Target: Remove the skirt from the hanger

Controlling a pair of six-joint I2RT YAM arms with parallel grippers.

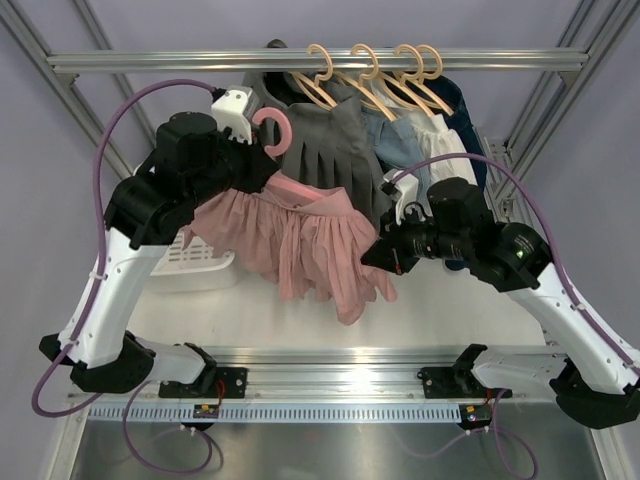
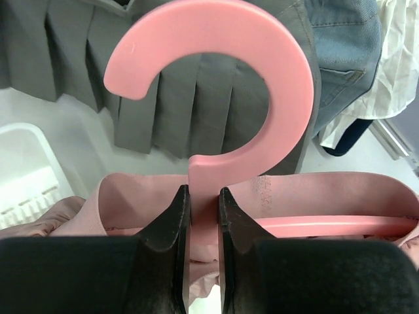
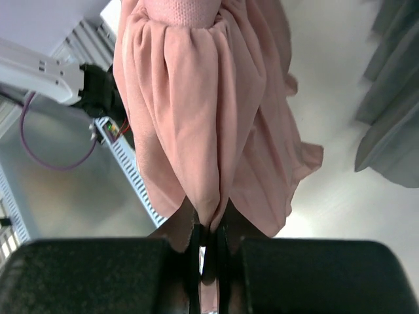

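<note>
While the clothes rail (image 1: pixel 320 62) across the back carries the other garments (a grey pleated skirt (image 1: pixel 335 150) among them), the pink skirt (image 1: pixel 300 245) hangs clear of it, held in mid-air between the two arms above the table (image 1: pixel 450 310). Its waistband sits on the bar of the pink hanger (image 2: pixel 216 98), so the separation is not yet made. The left gripper (image 2: pixel 203 196) is clenched on the hanger's neck just below the hook, which fixes the hanger and holds it off the rail. The right gripper (image 3: pixel 209 219) is pinched shut on a fold of the skirt's hem at the lower right, a purchase suited to drawing the cloth sideways off the bar. Judgement: removal stands at the gripping stage. Only a thin gather of fabric lies in the jaws, so it may slip under pull.
</note>
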